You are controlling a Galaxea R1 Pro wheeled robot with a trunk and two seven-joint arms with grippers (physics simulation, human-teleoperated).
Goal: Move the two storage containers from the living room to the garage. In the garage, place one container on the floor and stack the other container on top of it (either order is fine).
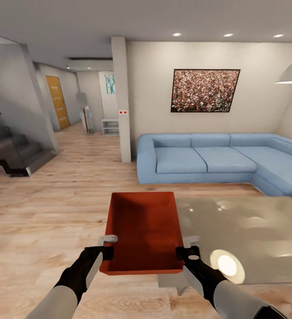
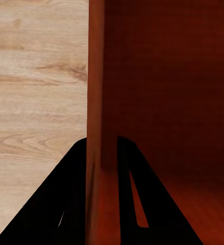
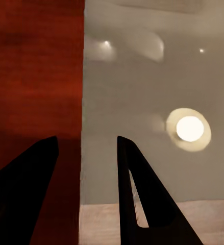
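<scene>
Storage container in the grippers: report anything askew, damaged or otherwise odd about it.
Nothing stands out. The storage container is held roughly level between the left gripper and the right gripper, each straddling a side wall. It looks empty and undamaged, partly over the glass coffee table.

Red-orange container (image 1: 143, 230), blue sofa (image 1: 216, 157), light wood-plank floor (image 1: 44, 221), speckled multicolour picture (image 1: 204, 90).

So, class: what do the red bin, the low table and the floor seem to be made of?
Storage container: probably wood, judging by the streaky grain in its red-orange floor and walls. Coffee table: apparently glass, glossy and mirroring the ceiling lamps. Floor: light wood planks with visible grain.
</scene>
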